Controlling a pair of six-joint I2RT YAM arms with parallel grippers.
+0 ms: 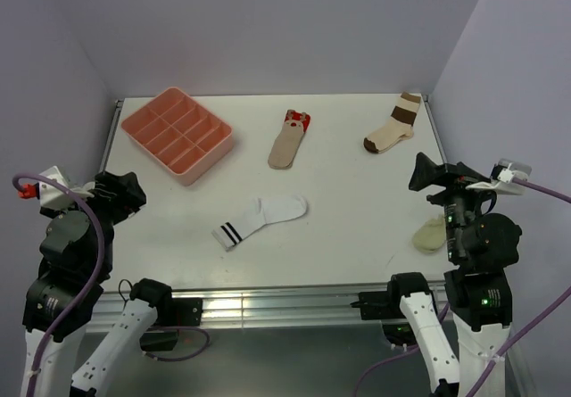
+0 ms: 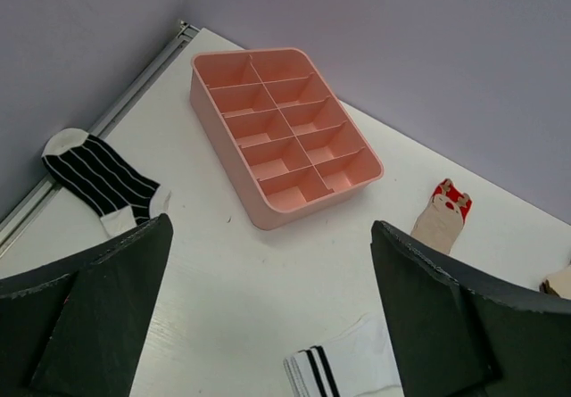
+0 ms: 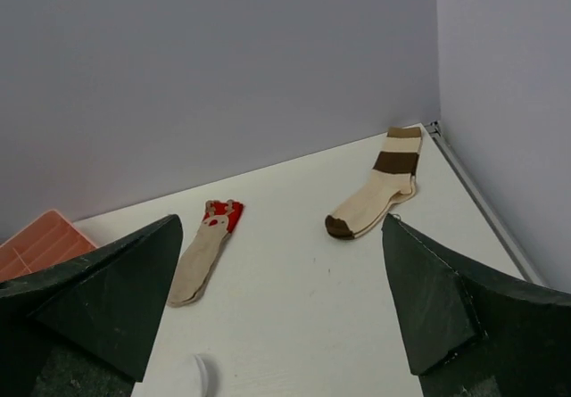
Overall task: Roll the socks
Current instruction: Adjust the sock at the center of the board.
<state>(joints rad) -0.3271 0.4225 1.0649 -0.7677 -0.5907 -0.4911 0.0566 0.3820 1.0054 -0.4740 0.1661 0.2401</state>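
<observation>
A white sock with two black cuff bands (image 1: 261,219) lies flat at the table's front middle; its cuff shows in the left wrist view (image 2: 346,363). A tan sock with a red end (image 1: 290,141) lies flat further back, also seen in both wrist views (image 2: 442,217) (image 3: 205,250). A black-and-white thin-striped sock (image 2: 103,181) lies at the left table edge, hidden by the left arm in the top view. My left gripper (image 1: 122,191) (image 2: 268,317) is open and empty above the front left. My right gripper (image 1: 427,177) (image 3: 281,308) is open and empty at the right.
A pink compartment tray (image 1: 210,161) (image 2: 308,205) stands at the back left. A cream sock with broad brown bands (image 1: 393,125) (image 3: 379,187) lies at the back right. A pale yellowish rounded lump (image 1: 429,235) sits beside the right arm. Walls enclose three sides.
</observation>
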